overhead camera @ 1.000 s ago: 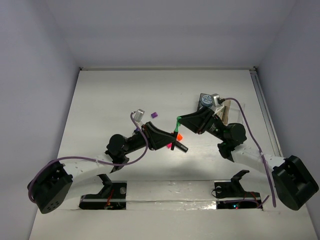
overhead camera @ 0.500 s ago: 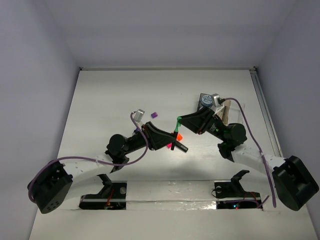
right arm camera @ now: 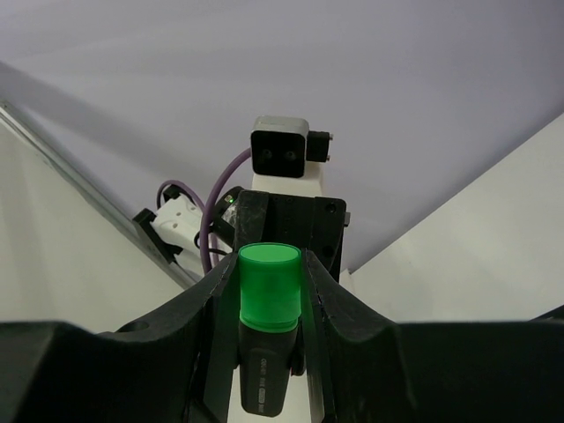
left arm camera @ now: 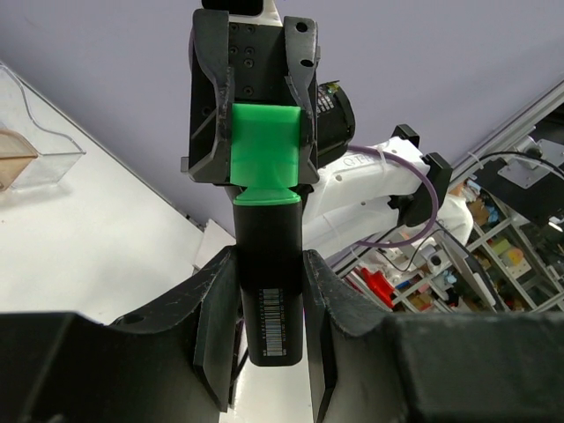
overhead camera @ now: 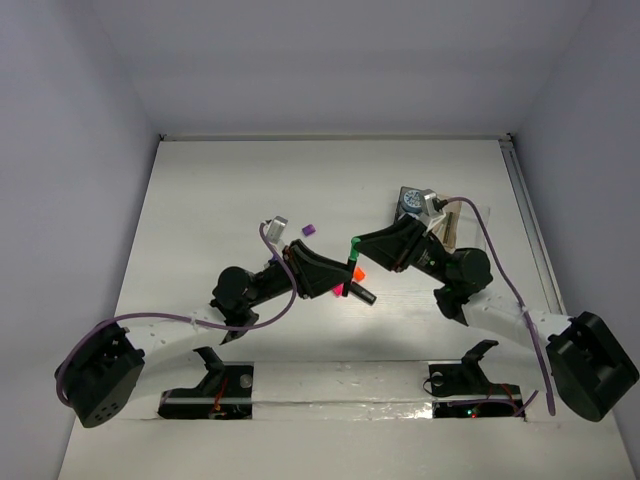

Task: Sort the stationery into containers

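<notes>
A black highlighter (overhead camera: pixel 351 264) with a green cap (left arm camera: pixel 264 152) hangs between both arms above the table's middle. My left gripper (left arm camera: pixel 268 257) is shut on its black body (left arm camera: pixel 269 304), barcode facing the camera. My right gripper (right arm camera: pixel 269 264) is shut on the green cap (right arm camera: pixel 269 286), from the opposite end. In the top view the left gripper (overhead camera: pixel 343 281) sits just below the right gripper (overhead camera: pixel 356 245). The clear box (overhead camera: pixel 447 222) with a tan insert stands behind the right arm, partly hidden. The small grey camera sits on the left arm.
A purple cap (overhead camera: pixel 308 229) lies behind the left gripper. An orange piece (overhead camera: pixel 358 272) and a pink piece (overhead camera: pixel 339 291) lie under the grippers, next to a black marker body (overhead camera: pixel 361 295). A round blue-and-white piece (overhead camera: pixel 409 200) sits by the clear box.
The right gripper and the highlighter's capped end have shifted very slightly down and left. Both grips are unchanged.
</notes>
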Action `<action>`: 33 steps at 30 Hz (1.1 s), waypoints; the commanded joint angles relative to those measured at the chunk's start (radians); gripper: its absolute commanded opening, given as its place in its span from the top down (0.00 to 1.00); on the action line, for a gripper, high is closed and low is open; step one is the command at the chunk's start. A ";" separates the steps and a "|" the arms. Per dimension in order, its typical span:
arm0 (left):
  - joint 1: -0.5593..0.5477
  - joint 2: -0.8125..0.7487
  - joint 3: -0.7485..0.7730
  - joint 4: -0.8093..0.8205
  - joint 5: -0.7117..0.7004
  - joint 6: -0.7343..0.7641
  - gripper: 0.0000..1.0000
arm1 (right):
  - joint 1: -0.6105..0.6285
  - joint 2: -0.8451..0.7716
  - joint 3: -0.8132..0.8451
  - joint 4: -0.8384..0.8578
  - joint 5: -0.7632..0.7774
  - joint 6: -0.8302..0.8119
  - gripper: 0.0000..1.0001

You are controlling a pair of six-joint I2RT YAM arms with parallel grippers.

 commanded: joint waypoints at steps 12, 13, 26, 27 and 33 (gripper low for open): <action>0.016 -0.029 0.068 0.274 -0.021 0.052 0.97 | 0.058 -0.030 -0.008 0.098 0.046 -0.054 0.77; 0.016 -0.028 0.069 0.274 -0.019 0.053 0.97 | 0.058 -0.032 -0.007 0.098 0.049 -0.055 0.77; 0.034 0.018 0.072 0.326 -0.002 0.021 0.99 | 0.100 -0.090 0.021 -0.038 0.061 -0.163 0.77; 0.035 0.018 0.071 0.328 -0.002 0.020 0.99 | 0.100 -0.098 0.021 -0.073 0.061 -0.173 0.77; 0.064 0.006 0.065 0.333 -0.001 0.010 1.00 | 0.100 -0.124 0.025 -0.142 0.041 -0.213 0.78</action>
